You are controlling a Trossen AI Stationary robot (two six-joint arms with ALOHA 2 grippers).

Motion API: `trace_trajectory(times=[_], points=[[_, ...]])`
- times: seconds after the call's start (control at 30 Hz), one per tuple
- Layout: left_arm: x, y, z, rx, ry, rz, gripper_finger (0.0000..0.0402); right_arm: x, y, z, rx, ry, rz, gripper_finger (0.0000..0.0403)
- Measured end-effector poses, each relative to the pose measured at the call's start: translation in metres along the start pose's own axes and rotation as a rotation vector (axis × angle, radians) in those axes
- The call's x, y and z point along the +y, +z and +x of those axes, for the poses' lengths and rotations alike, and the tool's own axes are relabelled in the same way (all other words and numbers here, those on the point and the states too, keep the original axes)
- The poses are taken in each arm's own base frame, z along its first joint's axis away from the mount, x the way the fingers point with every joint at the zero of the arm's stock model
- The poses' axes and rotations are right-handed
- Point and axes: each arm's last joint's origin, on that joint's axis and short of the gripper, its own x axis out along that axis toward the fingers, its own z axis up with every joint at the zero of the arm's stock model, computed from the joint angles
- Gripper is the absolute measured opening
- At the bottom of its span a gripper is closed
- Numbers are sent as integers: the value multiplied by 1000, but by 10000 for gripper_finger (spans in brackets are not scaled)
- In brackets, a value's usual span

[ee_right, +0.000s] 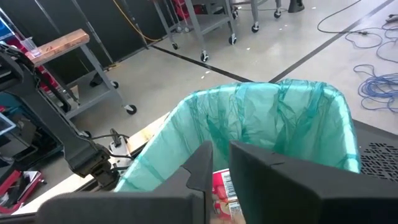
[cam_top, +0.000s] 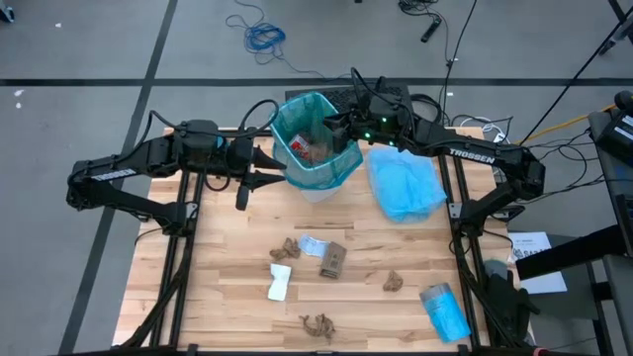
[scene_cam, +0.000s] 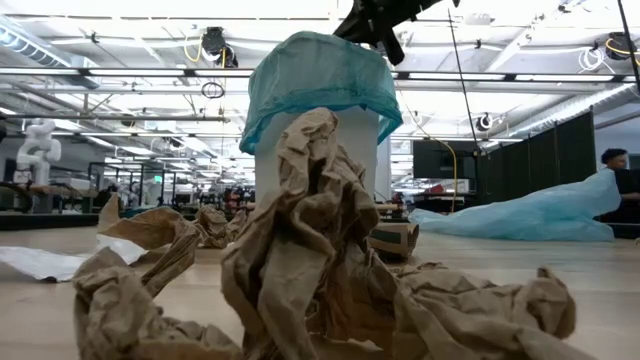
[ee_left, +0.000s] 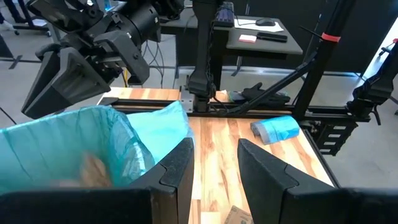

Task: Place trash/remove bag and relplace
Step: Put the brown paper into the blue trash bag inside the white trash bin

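A white bin lined with a teal bag (cam_top: pixel 315 150) stands at the table's far middle, with trash inside it. A red-and-white packet (ee_right: pixel 221 186) lies in the bin right under my right gripper (ee_right: pixel 221 154), which hovers over the bin's far right rim with a narrow gap between its fingers. My left gripper (ee_left: pixel 214 149) stands open and level at the bin's left side (cam_top: pixel 275 170), nothing between its fingers. Brown paper wads (cam_top: pixel 285 247) (cam_top: pixel 394 282) (cam_top: pixel 318 324), a white packet (cam_top: pixel 279 283) and a pale scrap (cam_top: pixel 313 244) lie on the table. My left gripper has the outer side of one finger (ee_left: pixel 177 165) close against the bag's folded-over rim (ee_left: pixel 163 127); I cannot tell whether it touches. My right gripper's fingers (ee_right: pixel 202 163) stand well above the packet; they do not touch it.
A loose light-blue bag (cam_top: pixel 404 183) lies spread to the right of the bin. A folded blue bag pack (cam_top: pixel 443 311) sits at the near right corner. A small brown carton (cam_top: pixel 333 259) lies mid-table. The low view is filled by a brown wad (scene_cam: pixel 320 250).
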Motion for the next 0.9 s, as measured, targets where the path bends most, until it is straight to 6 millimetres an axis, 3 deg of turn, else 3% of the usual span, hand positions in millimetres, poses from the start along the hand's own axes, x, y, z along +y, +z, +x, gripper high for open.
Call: trace_trajectory(times=[0.27,0.4,0.73,0.9], points=[[0,0,0,2,6,-1,121,0,0,0,3,6,-3,70],[0,-4,1,44,7,-7,121,4,0,-3,38,103,-6,70],[3,-26,19,188,15,-30,121,41,1,-35,41,264,-55,70],[6,-51,34,301,9,-59,121,54,-6,-50,77,217,-74,70]])
